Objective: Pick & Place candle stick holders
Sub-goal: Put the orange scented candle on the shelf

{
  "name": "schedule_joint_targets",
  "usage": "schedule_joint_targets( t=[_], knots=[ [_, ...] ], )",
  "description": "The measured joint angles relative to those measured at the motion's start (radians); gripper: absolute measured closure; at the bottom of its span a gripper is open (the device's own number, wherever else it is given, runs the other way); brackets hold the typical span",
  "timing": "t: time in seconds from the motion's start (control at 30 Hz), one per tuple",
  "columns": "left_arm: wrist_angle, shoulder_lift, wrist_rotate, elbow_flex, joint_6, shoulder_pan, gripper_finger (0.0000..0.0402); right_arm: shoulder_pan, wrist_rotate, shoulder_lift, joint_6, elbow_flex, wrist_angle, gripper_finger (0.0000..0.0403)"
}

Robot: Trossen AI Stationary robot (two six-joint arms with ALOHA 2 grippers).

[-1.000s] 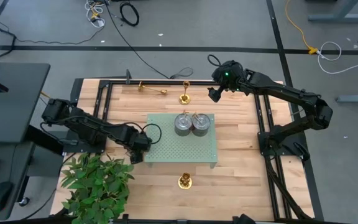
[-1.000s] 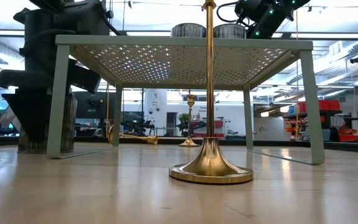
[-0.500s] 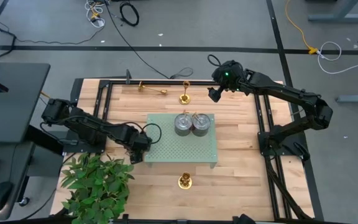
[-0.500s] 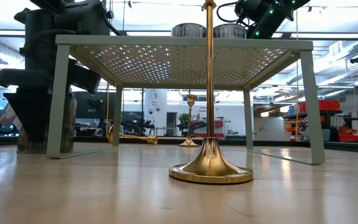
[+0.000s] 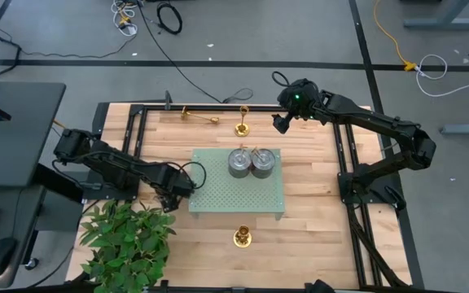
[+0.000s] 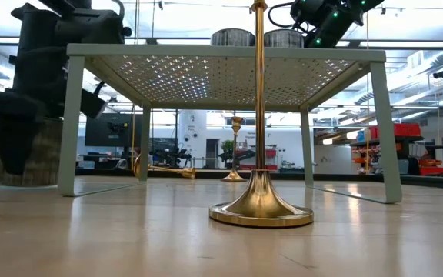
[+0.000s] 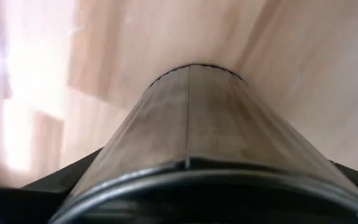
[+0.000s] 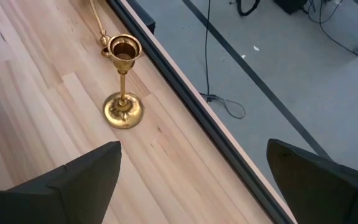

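Note:
Three gold candle stick holders are on the wooden table. One stands near the front edge (image 5: 242, 237) on its round base (image 6: 261, 209). One stands at the far edge (image 5: 242, 124) and also shows in the right wrist view (image 8: 122, 84). One lies on its side at the far left (image 5: 199, 116). My right gripper (image 5: 281, 123) is open and empty above the far edge, to the right of the far upright holder. My left gripper (image 5: 169, 192) is left of the green stand, around a grey metal can (image 7: 188, 124). My left gripper holds the grey can around its sides, coming from above. The can is upright between the fingers (image 6: 23, 158). The fingers themselves show in part on either side of the can. I cannot tell whether the can's bottom touches the table.
A green perforated stand (image 5: 236, 194) stands mid-table on four legs, with two grey cans (image 5: 239, 162) (image 5: 264, 162) on top. A leafy plant (image 5: 129, 240) sits at the near left corner. A black frame (image 5: 141, 122) borders the table.
My left gripper has moved toward the table's left edge with the grey can, away from the green stand's left legs. The can stays upright between its fingers.

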Motion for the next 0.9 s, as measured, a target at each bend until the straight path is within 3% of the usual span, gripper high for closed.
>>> schedule_joint_targets(
  t=[0.27,0.9],
  knots=[
    [-0.091,-0.034,-0.014,-0.008,-0.009,0.000,0.0039,0.000,0.000,0.000,0.000,0.000,0.008,0.0003],
    [-0.312,-0.299,0.023,0.032,-0.085,0.002,0.0040,0.000,0.000,0.000,0.000,0.000,0.025,0.0003]
  ],
)
